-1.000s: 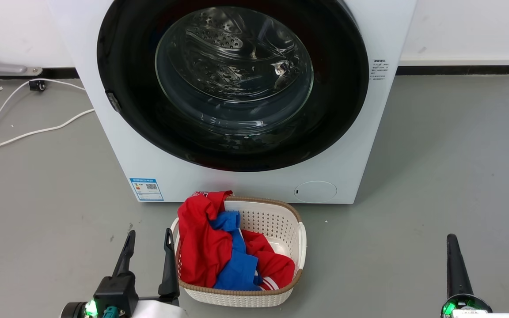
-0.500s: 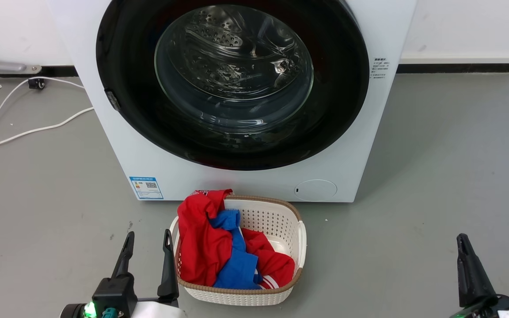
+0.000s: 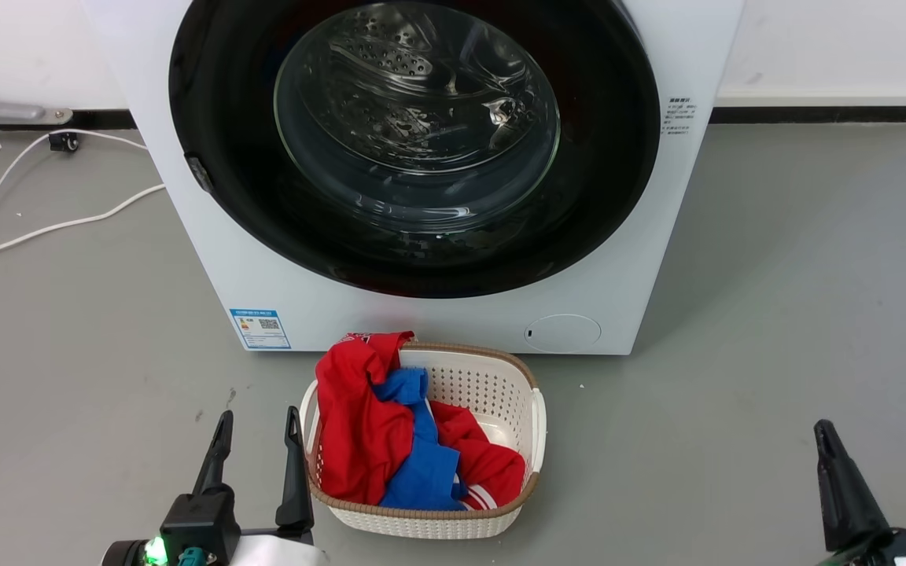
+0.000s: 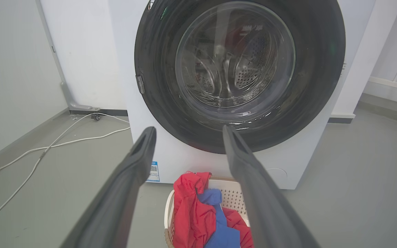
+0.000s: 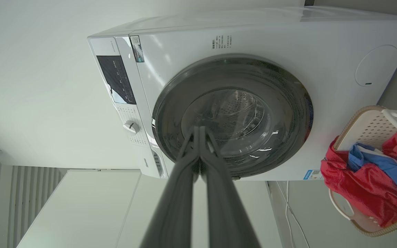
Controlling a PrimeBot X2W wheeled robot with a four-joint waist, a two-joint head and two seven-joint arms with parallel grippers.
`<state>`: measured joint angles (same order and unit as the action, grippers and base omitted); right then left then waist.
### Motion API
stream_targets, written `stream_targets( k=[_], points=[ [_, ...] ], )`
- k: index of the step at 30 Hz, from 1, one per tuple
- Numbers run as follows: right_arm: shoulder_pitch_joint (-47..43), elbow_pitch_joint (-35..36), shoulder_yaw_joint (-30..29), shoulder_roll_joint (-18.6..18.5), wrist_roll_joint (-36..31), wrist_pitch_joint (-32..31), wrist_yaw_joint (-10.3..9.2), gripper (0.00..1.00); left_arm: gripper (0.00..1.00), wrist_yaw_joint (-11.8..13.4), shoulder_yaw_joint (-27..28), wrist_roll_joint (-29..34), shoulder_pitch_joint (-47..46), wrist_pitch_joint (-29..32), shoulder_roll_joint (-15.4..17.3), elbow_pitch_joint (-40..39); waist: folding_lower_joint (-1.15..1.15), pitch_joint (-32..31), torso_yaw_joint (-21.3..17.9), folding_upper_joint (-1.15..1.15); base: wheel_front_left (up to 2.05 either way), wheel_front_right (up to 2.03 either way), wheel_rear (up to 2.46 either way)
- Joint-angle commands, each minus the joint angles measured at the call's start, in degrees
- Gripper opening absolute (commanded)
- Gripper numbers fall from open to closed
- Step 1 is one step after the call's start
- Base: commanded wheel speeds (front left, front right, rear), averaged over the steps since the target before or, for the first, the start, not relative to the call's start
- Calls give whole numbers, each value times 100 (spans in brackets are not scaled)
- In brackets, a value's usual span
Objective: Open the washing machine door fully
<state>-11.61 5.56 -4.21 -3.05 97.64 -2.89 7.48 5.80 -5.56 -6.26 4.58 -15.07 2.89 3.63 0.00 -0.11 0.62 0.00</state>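
Far ahead, the washing machine door [image 3: 414, 149] sits shut on the white machine [image 3: 421, 322]; its blue QR-code label [image 3: 260, 328], lower left, is unreadable. Left hand [image 3: 259, 417] fingers apart; right hand [image 5: 199, 129] fingers pressed together.

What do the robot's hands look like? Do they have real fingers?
Each one is a pair of long, thin, dark grey fingers that taper to a point. The left gripper grows from a black block with a glowing green light and a white forearm. The right gripper has the same fingers.
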Motion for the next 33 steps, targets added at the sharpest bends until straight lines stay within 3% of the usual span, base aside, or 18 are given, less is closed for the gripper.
stream_targets(
  k=[1,8,18,27,33],
  points=[
    [83,-27,-34,19,-42,-17,3,0,100,26,4,25,16,-16,-2,-36,0,18,-2,0,0,0,0],
    [894,-276,-509,-35,-129,-164,3,0,100,56,12,65,-161,-16,-2,-109,0,289,7,0,0,0,0],
    [2970,-859,-1239,-684,-299,-528,3,0,100,142,-14,261,-682,-16,-2,-280,0,1214,127,0,0,0,0],
    [4877,-1577,-1204,-1414,-551,-912,3,0,100,198,-109,261,-1258,-16,-2,-475,0,2097,339,0,0,0,0],
    [5997,-2163,-800,-1870,-793,-1339,3,0,100,280,-227,208,-1533,-16,-2,-574,0,2539,530,0,0,0,0]
  ],
)
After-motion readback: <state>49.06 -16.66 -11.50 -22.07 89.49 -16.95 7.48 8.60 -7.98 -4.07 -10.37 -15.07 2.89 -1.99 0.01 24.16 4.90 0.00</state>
